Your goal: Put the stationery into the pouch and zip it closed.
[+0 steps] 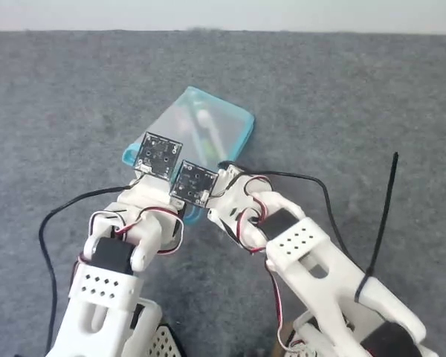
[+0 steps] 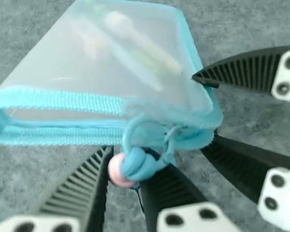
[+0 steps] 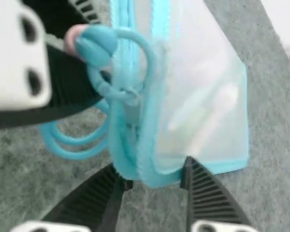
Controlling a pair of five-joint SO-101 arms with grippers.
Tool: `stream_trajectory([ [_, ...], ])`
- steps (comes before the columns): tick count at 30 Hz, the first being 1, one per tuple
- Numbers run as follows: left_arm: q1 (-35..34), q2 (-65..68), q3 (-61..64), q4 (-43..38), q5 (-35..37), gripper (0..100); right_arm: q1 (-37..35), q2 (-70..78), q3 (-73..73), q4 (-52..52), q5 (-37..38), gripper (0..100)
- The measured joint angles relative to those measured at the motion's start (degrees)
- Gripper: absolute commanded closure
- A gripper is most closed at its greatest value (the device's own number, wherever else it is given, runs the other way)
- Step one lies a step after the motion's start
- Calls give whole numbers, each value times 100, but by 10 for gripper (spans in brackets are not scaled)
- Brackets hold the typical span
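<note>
A translucent pouch (image 1: pixel 204 119) with light blue trim lies on the grey mat, stationery (image 1: pixel 206 125) faintly visible inside it. Both arms meet at its near end. In the left wrist view my left gripper (image 2: pixel 124 170) is shut on the zipper pull (image 2: pixel 130 166), a blue knotted cord with a pink bead, at the end of the zip trim (image 2: pixel 63 104). My right gripper (image 3: pixel 152 171) straddles the pouch's end (image 3: pixel 150 159) beside the pull (image 3: pixel 94 43), one finger to each face. The right gripper (image 2: pixel 200 108) also shows in the left wrist view, at that same corner.
The grey mat (image 1: pixel 372 97) covers the table and lies bare all round the pouch. Black cables (image 1: pixel 386 216) run along both arms. A pale wall edge (image 1: pixel 223 15) bounds the far side.
</note>
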State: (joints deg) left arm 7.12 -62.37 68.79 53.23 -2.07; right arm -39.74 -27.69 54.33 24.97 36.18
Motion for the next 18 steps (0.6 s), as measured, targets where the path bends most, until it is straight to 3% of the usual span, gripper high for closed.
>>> stream_trajectory([
  [10,0,0,0,0,-9,991,202,255,-281,-18,-9,857],
  [18,-18,0,0,0,-18,991,211,527,-448,-18,-448,857],
])
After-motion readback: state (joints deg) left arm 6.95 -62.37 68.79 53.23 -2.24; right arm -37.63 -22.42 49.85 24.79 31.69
